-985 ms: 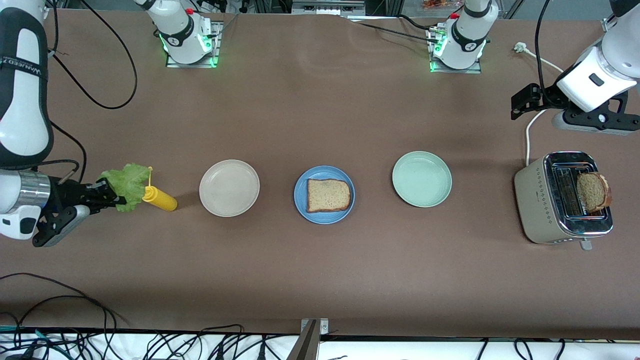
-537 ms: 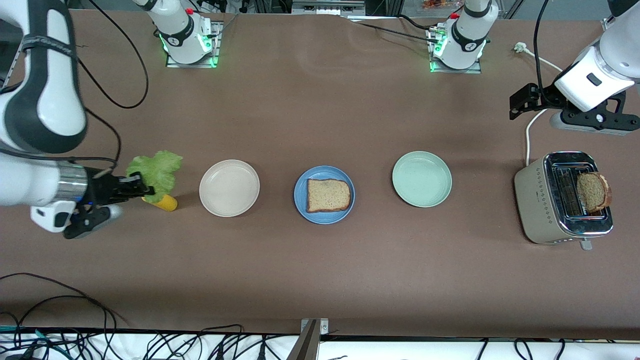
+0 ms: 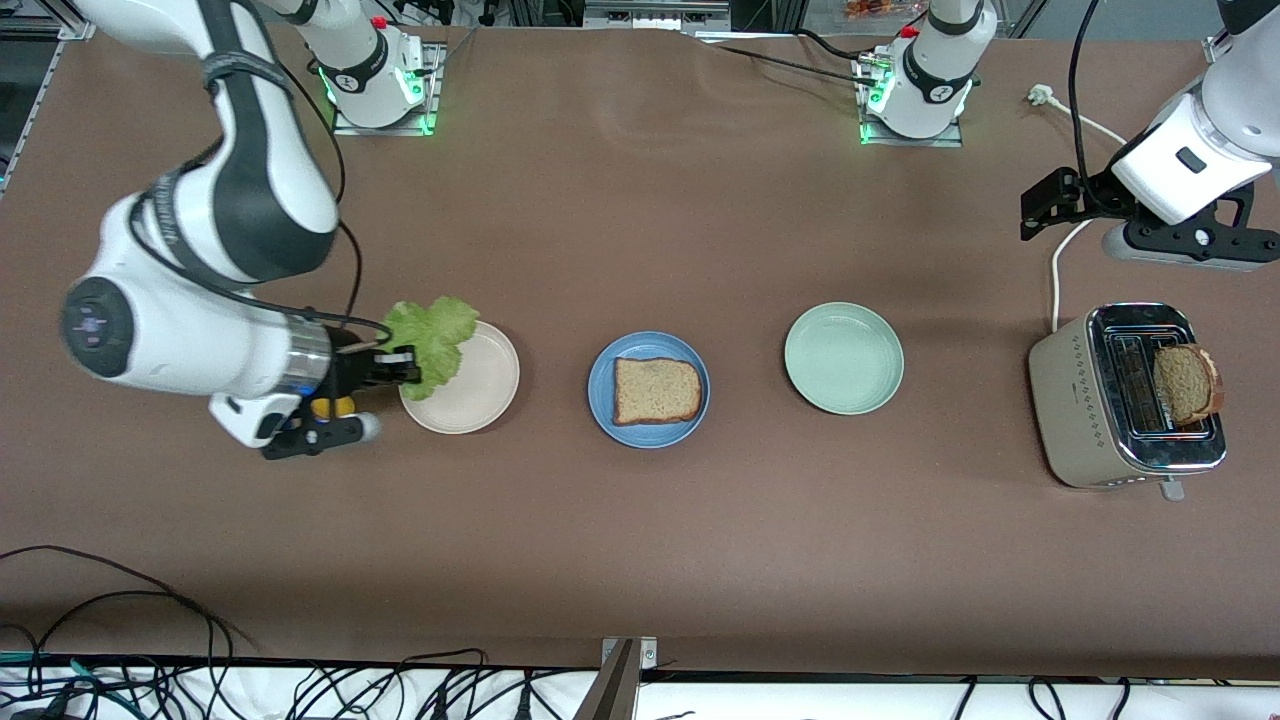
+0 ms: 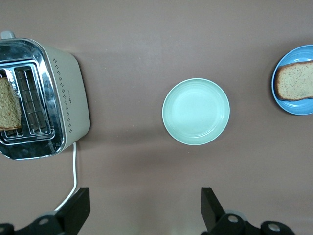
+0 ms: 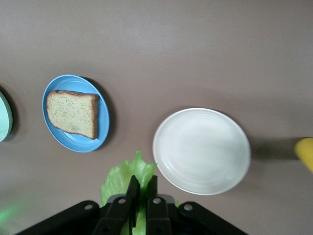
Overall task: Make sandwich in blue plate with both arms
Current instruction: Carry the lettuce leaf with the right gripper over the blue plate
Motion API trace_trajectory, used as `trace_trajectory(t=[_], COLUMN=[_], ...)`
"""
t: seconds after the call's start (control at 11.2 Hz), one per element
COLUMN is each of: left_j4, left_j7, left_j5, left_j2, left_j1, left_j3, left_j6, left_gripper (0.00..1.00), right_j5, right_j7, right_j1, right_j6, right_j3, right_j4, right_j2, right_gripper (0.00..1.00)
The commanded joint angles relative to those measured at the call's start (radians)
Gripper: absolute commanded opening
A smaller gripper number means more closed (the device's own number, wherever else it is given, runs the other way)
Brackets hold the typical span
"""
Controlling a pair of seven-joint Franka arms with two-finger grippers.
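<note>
My right hand (image 3: 400, 366) is clenched on the stem edge of the lettuce leaf (image 3: 432, 335), carrying it in the air over the rim of the beige plate (image 3: 470, 395) at the side toward my right arm's end of the table (image 3: 640, 540). In my right wrist view the leaf (image 5: 128, 178) pokes out past my closed fingers (image 5: 131, 193), just beside the beige plate's rim (image 5: 161, 164).

The blue plate (image 3: 603, 400) sits in the middle of the table, between the beige plate and the pale green plate (image 3: 843, 358), with bare table separating each pair. One bread slice (image 3: 656, 390) lies flat on it, leaving a band of blue rim around it. The yellow squeeze bottle (image 3: 333, 407) is mostly hidden under my right wrist.

My left hand (image 3: 1045, 205) waits released, fingers (image 4: 78, 210) spread wide, over bare table toward my left arm's end, near the toaster (image 3: 1065, 390). The second bread slice (image 3: 1186, 383) stands in a toaster slot, sticking up above the chrome top. A white cord (image 3: 1056, 270) runs from the toaster.
</note>
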Motion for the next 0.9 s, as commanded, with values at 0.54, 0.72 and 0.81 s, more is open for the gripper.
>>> trace_trajectory(t=[0.54,0.72,0.81], left_j4=[0.023,0.023,0.023], left_j7=[0.006,0.006,0.006], left_j5=[-0.046,-0.048,-0.048], left_j2=[0.016,0.016,0.016], left_j1=[0.010,0.010,0.010], left_j3=[0.006,0.006,0.006], left_j6=[0.000,0.000,0.000], left_gripper=[1.00,1.00,1.00], right_j5=[-0.017,-0.020,-0.022], right_j7=[0.621,0.764,0.814], right_j1=[0.325,0.396,0.413], right_j6=[0.265,0.331,0.354], right_j3=[-0.053,-0.099,-0.110], right_j4=[0.103,0.130,0.156], right_j2=[0.196,0.246,0.283], right_gripper=[0.00,0.00,0.00])
